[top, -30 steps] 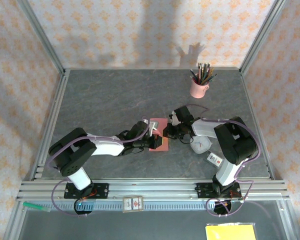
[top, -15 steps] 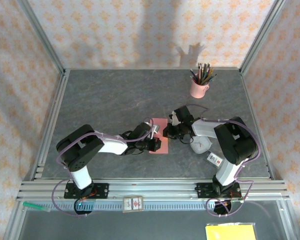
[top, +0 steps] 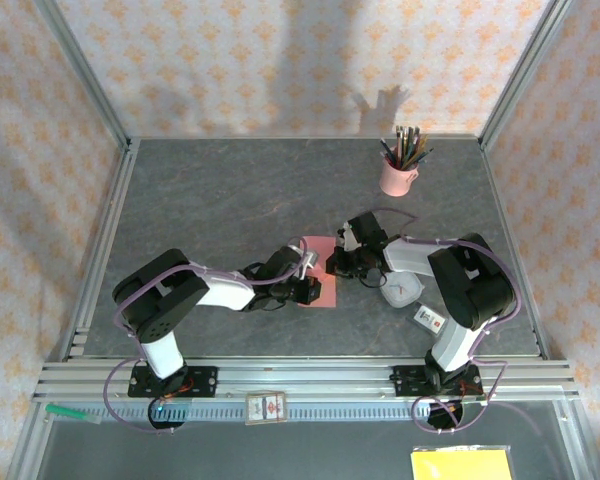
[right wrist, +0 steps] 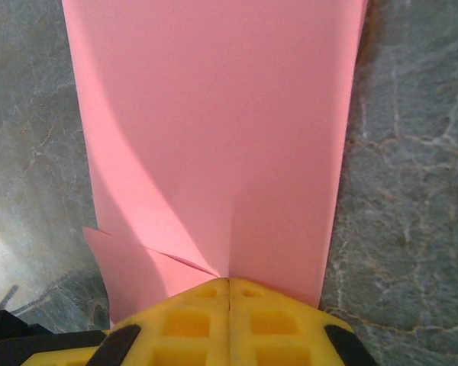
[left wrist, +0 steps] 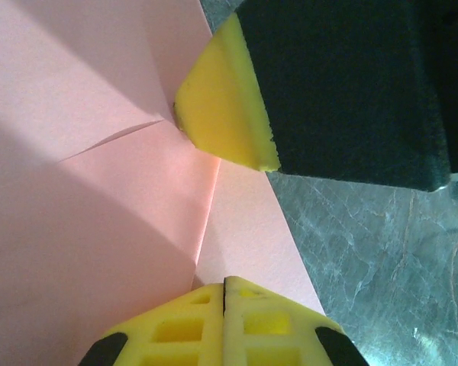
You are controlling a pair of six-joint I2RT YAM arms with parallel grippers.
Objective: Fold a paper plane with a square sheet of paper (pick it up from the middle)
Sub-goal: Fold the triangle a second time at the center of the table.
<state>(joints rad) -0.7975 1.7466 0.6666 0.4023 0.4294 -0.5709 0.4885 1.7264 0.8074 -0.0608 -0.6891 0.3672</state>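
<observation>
Yellow fingertips of the right gripper (right wrist: 229, 288), pressed together, bear on the square sheet of paper (right wrist: 214, 114). The left gripper (left wrist: 224, 286), fingers likewise together, presses its creased flaps. The sheet lies mid-table (top: 210, 200), with the pencil cup (top: 397, 178) at one o'clock.

The black-and-white left arm (top: 215, 292) and right arm (top: 420, 258) stretch low, angled inward. The left gripper (left wrist: 224, 290) and right gripper (right wrist: 229, 288) each press their yellow fingertips together.
</observation>
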